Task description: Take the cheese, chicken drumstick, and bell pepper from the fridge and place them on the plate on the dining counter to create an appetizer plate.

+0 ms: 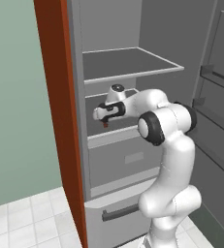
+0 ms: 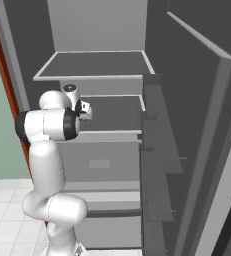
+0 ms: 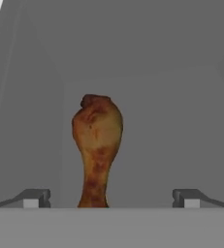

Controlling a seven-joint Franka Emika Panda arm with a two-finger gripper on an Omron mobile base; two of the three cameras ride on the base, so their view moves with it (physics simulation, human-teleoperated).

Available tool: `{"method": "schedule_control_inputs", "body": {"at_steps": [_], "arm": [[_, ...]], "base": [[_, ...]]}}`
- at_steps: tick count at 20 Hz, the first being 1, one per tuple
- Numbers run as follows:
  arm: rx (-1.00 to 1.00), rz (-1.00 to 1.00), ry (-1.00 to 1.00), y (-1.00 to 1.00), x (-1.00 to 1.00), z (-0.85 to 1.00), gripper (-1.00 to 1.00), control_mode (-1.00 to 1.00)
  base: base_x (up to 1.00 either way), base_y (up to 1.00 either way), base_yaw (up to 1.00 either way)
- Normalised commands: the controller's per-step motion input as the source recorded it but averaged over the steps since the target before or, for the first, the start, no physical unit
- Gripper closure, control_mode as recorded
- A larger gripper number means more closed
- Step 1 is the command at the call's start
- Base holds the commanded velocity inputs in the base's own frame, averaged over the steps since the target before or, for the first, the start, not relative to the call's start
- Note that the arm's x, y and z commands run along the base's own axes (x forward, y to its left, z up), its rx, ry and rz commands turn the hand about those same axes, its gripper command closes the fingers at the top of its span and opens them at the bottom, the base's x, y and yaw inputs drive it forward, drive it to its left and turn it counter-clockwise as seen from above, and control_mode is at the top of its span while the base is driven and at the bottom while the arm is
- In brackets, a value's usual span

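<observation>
Between the two dark finger tips of the gripper [image 3: 111,197], spread as wide as they go and closed on nothing, the chicken drumstick [image 3: 97,147] is seen in the hand view, somewhat nearer the left-hand tip. It is presented lengthwise along the line of approach, its knobbly meaty end farther from the hand and its narrow shank toward the tips, against the plain grey interior of the fridge [image 1: 133,63]. From the left base view the gripper [image 1: 105,116] is seen reaching over the middle shelf [image 1: 114,136], where a small reddish-brown speck at the tips is judged to be the same drumstick. The piece is judged light and rigid, with an uneven surface that may slip; a hold across the narrow shank or just below the bulge is judged the surest. No contact is yet seen.
</observation>
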Motion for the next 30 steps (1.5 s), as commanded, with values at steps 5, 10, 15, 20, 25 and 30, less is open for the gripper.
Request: {"method": "schedule_control_inputs", "body": {"at_steps": [5, 10, 15, 20, 25, 30], "arm": [[0.00, -0.01, 0.03, 0.06, 0.16, -0.44, -1.00, -1.00], [0.00, -0.01, 0.01, 0.08, 0.28, -0.33, -1.00, -1.00], [0.00, -0.01, 0.00, 0.17, 0.47, -0.20, -1.00, -1.00], [0.00, -0.02, 0.01, 0.08, 0.17, -0.36, -1.00, -1.00], [0.00, -0.07, 0.00, 0.00, -0.10, -0.36, 1.00, -1.00], [0.00, -0.12, 0.00, -0.24, -0.35, -0.24, 1.00, -1.00]], "base": [[0.00, 0.00, 0.00], [0.00, 0.00, 0.00], [0.00, 0.00, 0.00], [0.00, 0.00, 0.00], [0.00, 0.00, 0.00], [0.00, 0.00, 0.00]]}}
